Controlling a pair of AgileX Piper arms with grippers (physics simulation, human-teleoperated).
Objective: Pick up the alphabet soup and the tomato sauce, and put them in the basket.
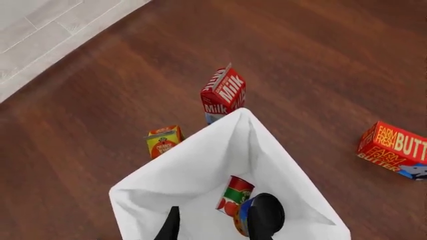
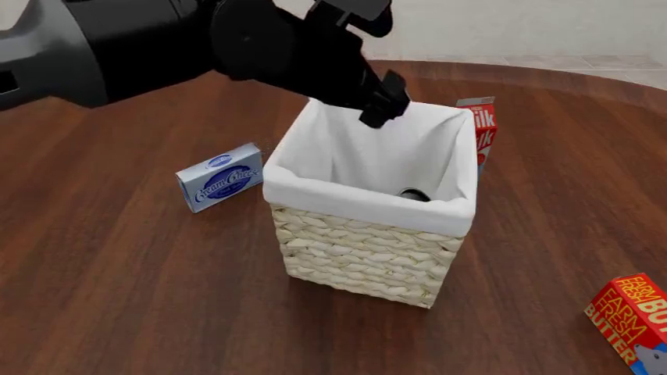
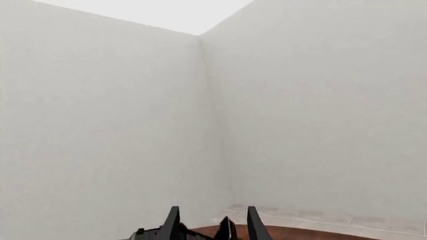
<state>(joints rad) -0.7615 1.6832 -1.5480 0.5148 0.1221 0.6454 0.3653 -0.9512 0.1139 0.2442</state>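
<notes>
The basket (image 2: 360,250), pale wicker with a white liner, stands mid-table; the left wrist view looks down into it (image 1: 200,160). The tomato sauce (image 1: 235,194), red with a green band, lies inside on the liner; the alphabet soup's dark top shows in the front view (image 2: 414,194). The alphabet soup (image 1: 241,218), blue and orange, lies beside it, partly hidden by a finger (image 1: 267,215). My left gripper (image 1: 219,226) hangs open over the basket's far rim (image 2: 380,105). My right gripper (image 3: 213,230) is open, empty and points at a white wall.
A red milk carton (image 2: 482,129) stands right behind the basket (image 1: 224,94). A blue cream cheese box (image 2: 221,176) lies left of it. A red butter box (image 2: 630,316) lies at the near right (image 1: 395,149). A small orange carton (image 1: 163,140) stands by the basket.
</notes>
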